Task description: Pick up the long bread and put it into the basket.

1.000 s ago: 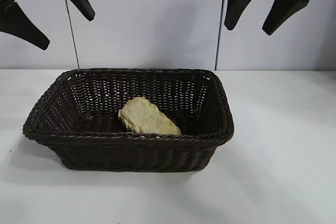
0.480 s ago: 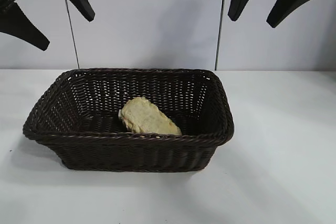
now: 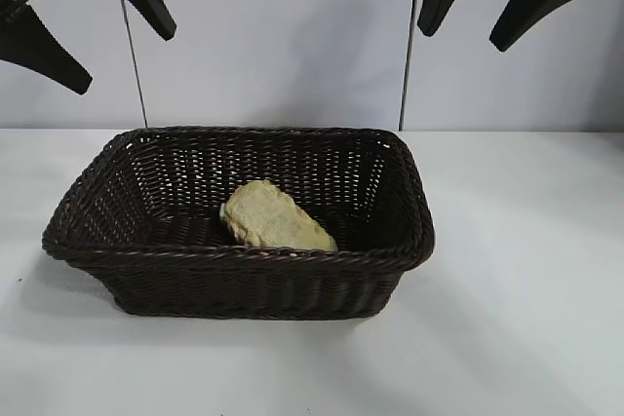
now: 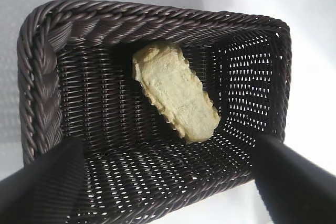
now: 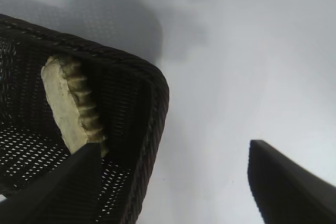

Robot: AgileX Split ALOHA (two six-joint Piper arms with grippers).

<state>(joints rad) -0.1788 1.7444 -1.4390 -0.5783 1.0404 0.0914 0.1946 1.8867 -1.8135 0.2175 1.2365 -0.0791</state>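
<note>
Long bread lying inside the basket, both grippers raised and spread apart with nothing held.

The elongated pale golden-tan long bread (image 3: pixel 276 218) is seen resting on the floor of the large rectangular dark brown woven wicker basket (image 3: pixel 244 258), set diagonally, with its right end close to the near wall and its plain pale underside turned upward; the ridged edge is shown along one side in the right wrist view (image 5: pixel 71 107). The basket is placed on the white table (image 3: pixel 517 280), left of centre. The left gripper (image 3: pixel 90 18) is held high above the basket's far left corner, its black fingers (image 4: pixel 44 182) parted widely and nothing gripped. The right gripper (image 3: pixel 480 2) is held high above the basket's far right corner, its fingers (image 5: pixel 286 179) likewise parted and empty. In the left wrist view the loaf (image 4: pixel 176 97) is looked down on inside the basket (image 4: pixel 157 17).
</note>
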